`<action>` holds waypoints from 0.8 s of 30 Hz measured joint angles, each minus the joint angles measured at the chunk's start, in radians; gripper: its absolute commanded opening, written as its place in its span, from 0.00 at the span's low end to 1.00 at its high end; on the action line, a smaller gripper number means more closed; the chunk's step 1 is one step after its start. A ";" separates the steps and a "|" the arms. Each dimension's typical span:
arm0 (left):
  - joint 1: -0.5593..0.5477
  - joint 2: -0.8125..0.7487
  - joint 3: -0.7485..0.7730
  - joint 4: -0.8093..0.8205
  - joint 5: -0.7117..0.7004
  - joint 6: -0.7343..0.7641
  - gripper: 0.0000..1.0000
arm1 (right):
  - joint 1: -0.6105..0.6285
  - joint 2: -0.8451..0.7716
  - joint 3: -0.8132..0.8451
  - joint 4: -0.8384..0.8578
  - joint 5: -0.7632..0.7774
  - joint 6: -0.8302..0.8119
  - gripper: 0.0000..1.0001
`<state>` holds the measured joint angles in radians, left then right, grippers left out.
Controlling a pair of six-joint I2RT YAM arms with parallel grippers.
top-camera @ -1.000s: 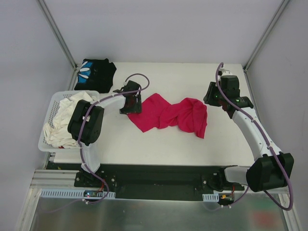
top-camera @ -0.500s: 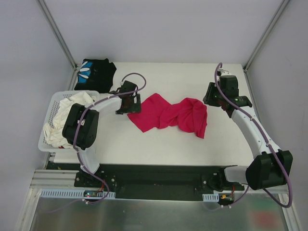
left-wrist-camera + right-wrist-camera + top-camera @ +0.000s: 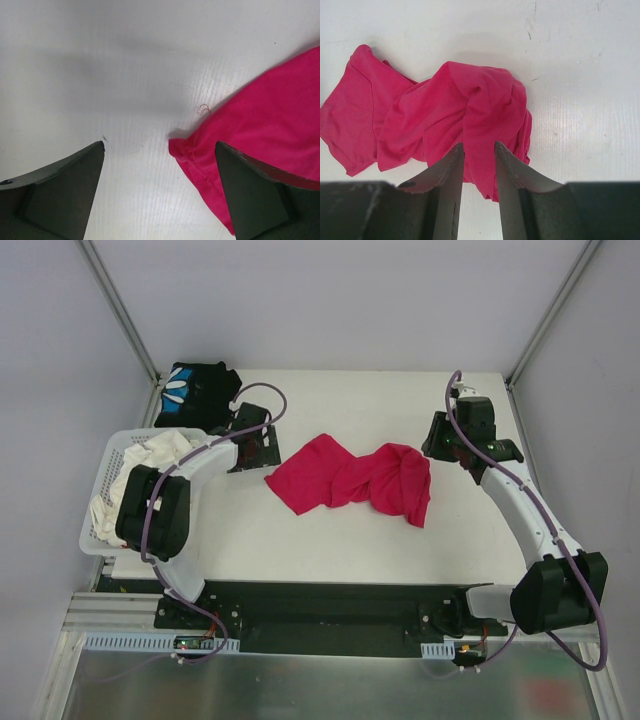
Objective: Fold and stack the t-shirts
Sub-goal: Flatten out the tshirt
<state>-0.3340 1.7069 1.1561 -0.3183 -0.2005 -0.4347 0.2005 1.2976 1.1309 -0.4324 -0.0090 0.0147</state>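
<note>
The magenta-red t-shirt (image 3: pixel 350 478) lies crumpled across the middle of the table, bunched thicker at its right end. My left gripper (image 3: pixel 252 448) stands wide open just left of the shirt's left corner (image 3: pixel 195 150); that corner lies flat on the table near the right finger (image 3: pixel 260 195), gripped by nothing. My right gripper (image 3: pixel 441 443) hovers at the shirt's right end, its jaws a narrow gap apart and empty; the bunched cloth (image 3: pixel 480 105) shows beneath them. The black t-shirt with blue-and-white print (image 3: pixel 197 392) lies folded at the far left corner.
A white lattice basket (image 3: pixel 99 478) holding white cloth (image 3: pixel 140 475) stands at the table's left edge, close to the left arm. Metal frame posts rise at both far corners. Bare white tabletop (image 3: pixel 330 540) lies in front of the magenta shirt.
My left gripper has opened wider and drawn back to the left, off the shirt's left corner. The shirt and the right gripper have stayed where they were.
</note>
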 measured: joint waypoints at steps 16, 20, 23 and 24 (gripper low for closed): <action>0.000 0.010 -0.026 0.000 0.018 -0.029 0.86 | 0.000 -0.014 0.000 0.000 0.000 0.000 0.33; -0.001 0.014 -0.026 0.000 0.025 -0.029 0.86 | 0.000 -0.026 0.000 0.000 0.000 0.000 0.33; -0.007 0.022 -0.026 -0.001 0.028 -0.028 0.87 | 0.000 -0.031 0.000 0.000 0.000 0.000 0.33; -0.010 0.025 -0.026 -0.002 0.029 -0.028 0.87 | 0.000 -0.031 0.000 0.000 0.000 0.000 0.33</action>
<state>-0.3435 1.7321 1.1305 -0.3206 -0.1719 -0.4629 0.2005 1.2667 1.1309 -0.4320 -0.0093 0.0147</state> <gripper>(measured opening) 0.868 0.332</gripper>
